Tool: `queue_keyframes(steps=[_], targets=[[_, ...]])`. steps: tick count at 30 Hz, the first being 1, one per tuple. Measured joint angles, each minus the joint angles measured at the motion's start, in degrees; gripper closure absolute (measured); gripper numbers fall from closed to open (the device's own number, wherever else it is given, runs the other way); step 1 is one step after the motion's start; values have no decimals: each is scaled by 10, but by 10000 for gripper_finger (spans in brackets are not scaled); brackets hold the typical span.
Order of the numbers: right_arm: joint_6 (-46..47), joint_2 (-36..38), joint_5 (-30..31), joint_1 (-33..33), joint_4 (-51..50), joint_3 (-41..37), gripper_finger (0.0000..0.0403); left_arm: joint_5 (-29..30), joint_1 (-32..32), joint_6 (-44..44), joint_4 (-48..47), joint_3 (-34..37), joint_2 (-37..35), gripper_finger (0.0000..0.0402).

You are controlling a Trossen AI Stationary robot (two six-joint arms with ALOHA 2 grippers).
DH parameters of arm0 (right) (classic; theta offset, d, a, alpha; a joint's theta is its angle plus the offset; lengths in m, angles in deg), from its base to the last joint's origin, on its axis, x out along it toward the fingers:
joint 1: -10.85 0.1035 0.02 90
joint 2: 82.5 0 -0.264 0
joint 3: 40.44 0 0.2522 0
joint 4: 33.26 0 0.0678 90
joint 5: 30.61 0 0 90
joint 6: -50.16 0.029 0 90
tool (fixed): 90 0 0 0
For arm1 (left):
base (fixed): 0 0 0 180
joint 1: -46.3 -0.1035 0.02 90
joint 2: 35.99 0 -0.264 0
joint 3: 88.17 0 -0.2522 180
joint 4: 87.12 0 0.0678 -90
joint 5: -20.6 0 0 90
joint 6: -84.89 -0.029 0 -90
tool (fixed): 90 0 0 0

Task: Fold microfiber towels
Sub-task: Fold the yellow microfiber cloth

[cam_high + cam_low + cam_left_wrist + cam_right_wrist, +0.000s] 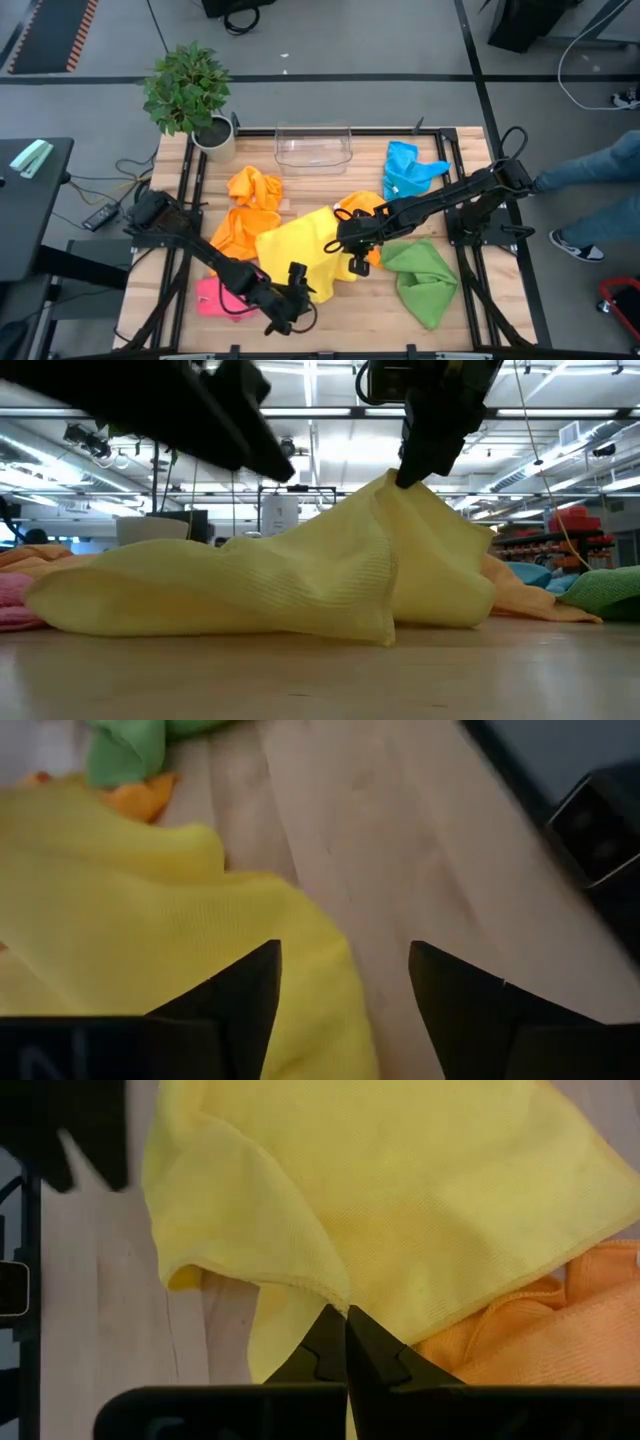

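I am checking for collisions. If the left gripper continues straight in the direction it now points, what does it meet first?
Probably the yellow towel: its edge lies just beyond the open left gripper, beside bare table. Depth is uncertain.

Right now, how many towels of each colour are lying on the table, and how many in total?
Orange towels: 2
Yellow towel: 1
Pink towel: 1
Green towel: 1
Blue towel: 1
Total: 6
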Motion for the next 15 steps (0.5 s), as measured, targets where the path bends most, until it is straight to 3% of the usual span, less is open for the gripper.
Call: queue_keyframes(steps=[7,15], targets=[[-4,0,0,0,-2,0,403,-37,3,2,5,0,44,137],[9,0,0,0,-3,0,403,-41,5,23,-3,-2,83,157]])
